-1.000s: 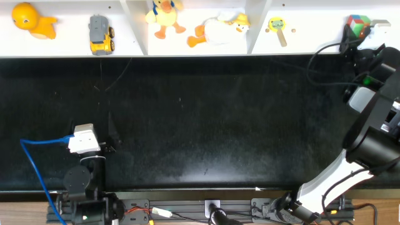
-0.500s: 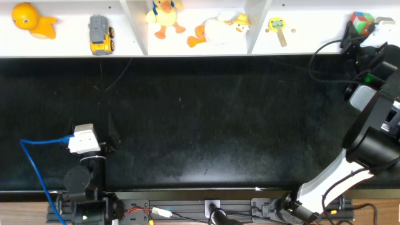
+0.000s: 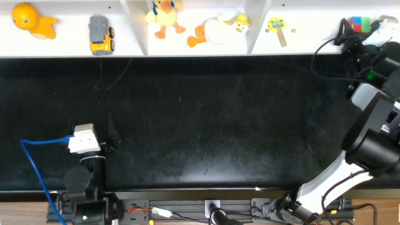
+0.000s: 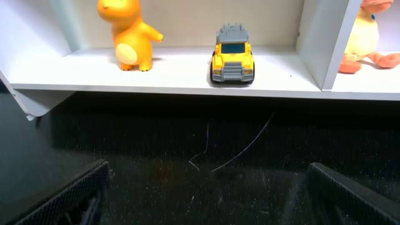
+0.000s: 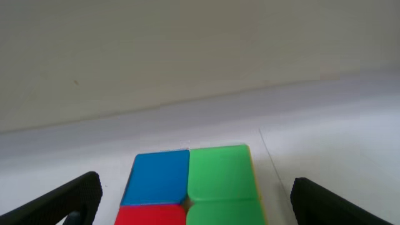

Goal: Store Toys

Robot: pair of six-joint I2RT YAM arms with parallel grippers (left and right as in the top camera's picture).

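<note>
**Item 1: colour cube** [image 3: 358,24]. Located at the upper right of the top view, in the right-hand compartment of the white shelf [image 3: 187,51]. It is seen resting on the shelf floor, close to the back wall. Blue, green and red faces are shown in the right wrist view.

**Item 2: right gripper** [image 5: 195,190]. Placed at the cube, in the upper right corner of the top view. Its fingers are spread wide, one to each side of the cube, and a gap is seen on both sides. Nothing is gripped.

**Item 3: left gripper** [image 4: 209,187]. Held well above the black worktop [image 3: 219,119] at the lower left of the top view, facing the shelf. Its fingers are spread apart, with nothing between them. A blue cable [image 3: 37,169] is looped beside the arm.

**Item 4: stored toys, listed left to right along the top of the frame.**
- Orange figure [image 3: 28,19] and yellow truck [image 3: 100,34], both upright in the left compartment and well apart.
- Yellow plush duck [image 3: 164,15] and white plush duck [image 3: 219,30] in the middle compartment, the white one lying on its side just beside the yellow one.
- Yellow rattle [image 3: 278,28] in the right compartment, well apart from the cube.
</note>
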